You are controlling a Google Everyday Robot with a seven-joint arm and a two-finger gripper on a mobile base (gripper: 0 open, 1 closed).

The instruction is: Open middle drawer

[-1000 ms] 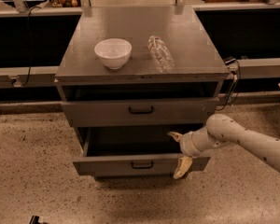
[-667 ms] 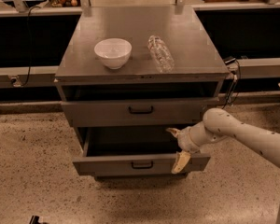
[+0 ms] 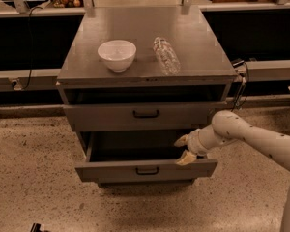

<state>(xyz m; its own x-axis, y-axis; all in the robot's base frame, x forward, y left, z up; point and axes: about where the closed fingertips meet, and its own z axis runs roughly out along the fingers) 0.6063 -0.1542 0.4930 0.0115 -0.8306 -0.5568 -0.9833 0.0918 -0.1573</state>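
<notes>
- The middle drawer (image 3: 106, 170) stands out from the desk (image 3: 203, 52), its low front well forward of the front above and its grey inside showing.
- Its black handle (image 3: 147, 170) sits at the centre of the front, with nothing touching it.
- The gripper (image 3: 183, 150) is at the drawer's right end, just behind the front's top edge and well right of the handle.
- Its fingers (image 3: 181, 141) are spread apart and pinch nothing; the upper one hangs over the drawer's inside, and the lower one reaches down to the front's top edge.
- The arm (image 3: 261, 141) enters from the lower right, rises to a rounded joint beside the desk's right front corner, then runs left and slightly down to the wrist.
- The upper drawer (image 3: 101, 116) lies just above the gripper, with a dark gap between its front and the desk's top edge.
- Bare speckled floor (image 3: 38, 178) lies in front of the open drawer and to the left.
- On the desk, a white bowl (image 3: 117, 54) stands upright near the front edge, and a clear bottle (image 3: 166, 55) lies on its side just to its right, the two apart.
</notes>
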